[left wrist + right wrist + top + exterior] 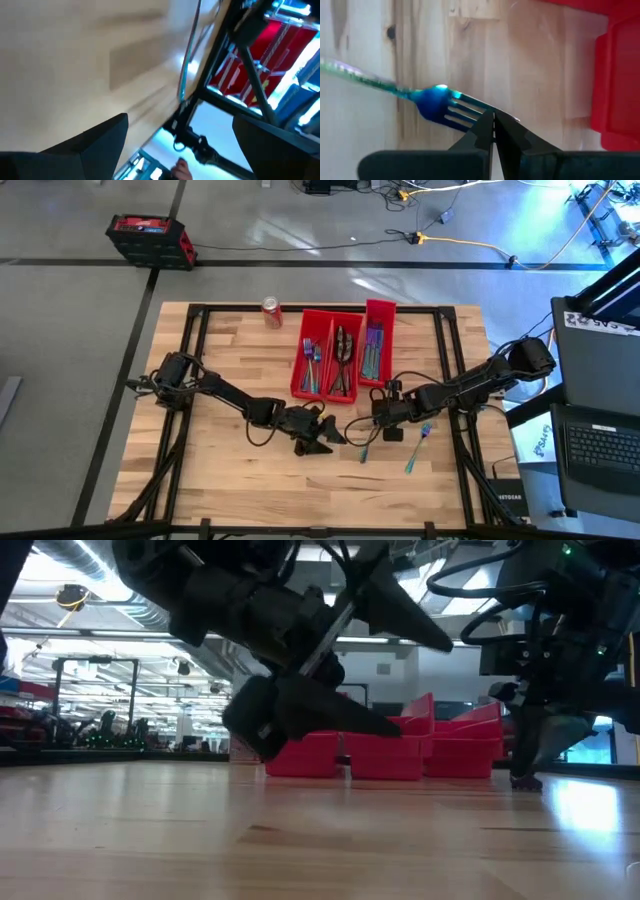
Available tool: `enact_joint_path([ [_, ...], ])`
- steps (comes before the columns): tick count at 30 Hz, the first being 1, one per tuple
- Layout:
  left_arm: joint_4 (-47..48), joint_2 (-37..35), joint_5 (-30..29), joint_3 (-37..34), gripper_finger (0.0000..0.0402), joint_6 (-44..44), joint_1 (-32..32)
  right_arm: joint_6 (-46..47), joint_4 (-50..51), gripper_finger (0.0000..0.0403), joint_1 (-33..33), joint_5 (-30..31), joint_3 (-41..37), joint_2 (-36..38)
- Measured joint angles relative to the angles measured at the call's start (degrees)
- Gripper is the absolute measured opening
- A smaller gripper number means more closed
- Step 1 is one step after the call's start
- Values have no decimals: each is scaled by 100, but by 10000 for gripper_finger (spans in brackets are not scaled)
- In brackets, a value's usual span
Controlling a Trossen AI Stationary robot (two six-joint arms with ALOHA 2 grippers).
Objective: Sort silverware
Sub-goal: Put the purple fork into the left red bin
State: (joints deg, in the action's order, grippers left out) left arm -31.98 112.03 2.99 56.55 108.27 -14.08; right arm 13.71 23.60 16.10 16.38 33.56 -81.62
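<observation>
From above, the pale wooden counter (230, 470) held three long red plastic bins (342, 352) at its far middle, each with slim iridescent silverware (372, 350) inside, and a red soda can (271, 311) just left of them. Broad bare wood lay along the near edge and on the left side. The left gripper (322, 432) reached in low near the centre, its fingers spread wide and empty. The right gripper (377, 411) lay stretched just right of it, near a loose teal fork (418, 448) and a slim utensil (364, 442).

At counter level, the left gripper's (345, 650) spread fingers hung above bare wood before the bins (385, 752).

The left wrist showed empty spread fingers (95, 142) over wood.

The right wrist showed pinched fingers (492, 131) holding a blue fork by its tines.
</observation>
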Motion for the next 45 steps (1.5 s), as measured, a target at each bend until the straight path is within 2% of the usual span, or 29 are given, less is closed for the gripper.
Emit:
enact_joint_path([
  [8, 153, -2, -487, 1, 347, -333, 52, -4, -19, 0, 0, 102, 0, 0],
  [16, 140, -2, -512, 0, 347, -591, 47, 730, 278, 0, 0, 90, 0, 0],
  [28, 130, -2, -854, 1, 347, -691, 52, 1722, 281, 0, 0, -395, 2, 0],
  [34, 132, -2, -1201, 0, 347, -779, 129, 1611, 281, 0, 0, -392, 2, 0],
  [45, 112, -2, -1230, 0, 347, -969, 242, 1587, 283, 0, 0, -392, 2, 0],
])
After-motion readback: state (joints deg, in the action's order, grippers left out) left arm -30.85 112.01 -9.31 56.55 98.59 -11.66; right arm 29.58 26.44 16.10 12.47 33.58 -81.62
